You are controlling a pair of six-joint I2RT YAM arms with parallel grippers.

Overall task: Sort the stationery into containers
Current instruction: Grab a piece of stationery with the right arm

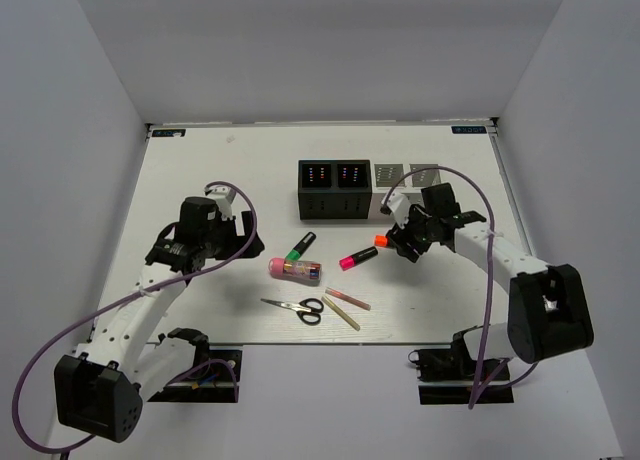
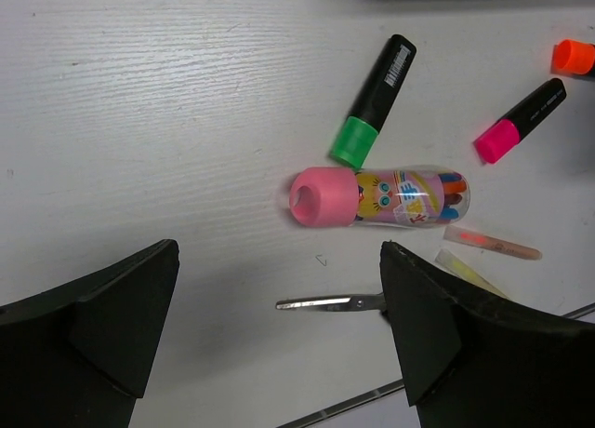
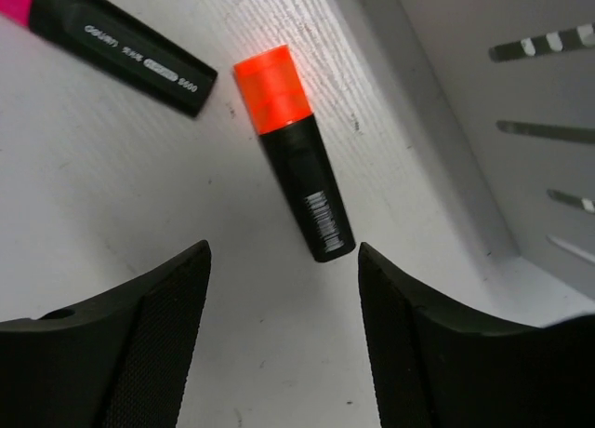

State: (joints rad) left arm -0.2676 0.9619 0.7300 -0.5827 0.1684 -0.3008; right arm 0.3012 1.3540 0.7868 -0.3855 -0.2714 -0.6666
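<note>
Right gripper (image 3: 283, 253) spread over the orange-capped marker (image 3: 293, 167) — left gripper (image 2: 279, 260) spread near the pink tube (image 2: 381, 195).

Green-capped black marker (image 1: 300, 246), pink-capped black marker (image 1: 358, 258), orange-capped black marker (image 3: 296, 179), pink-lidded clear tube (image 1: 295, 269), black-handled scissors (image 1: 297, 306), pink stick (image 1: 348, 299), tan stick (image 1: 340, 313): lying flat on surface (image 1: 220, 170). Black perforated bins (image 1: 318, 195), white perforated bins (image 1: 390, 175): row behind.

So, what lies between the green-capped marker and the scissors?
The pink tube, lying on its side, sits between the green-capped marker and the scissors; the left wrist view shows it best.
</note>
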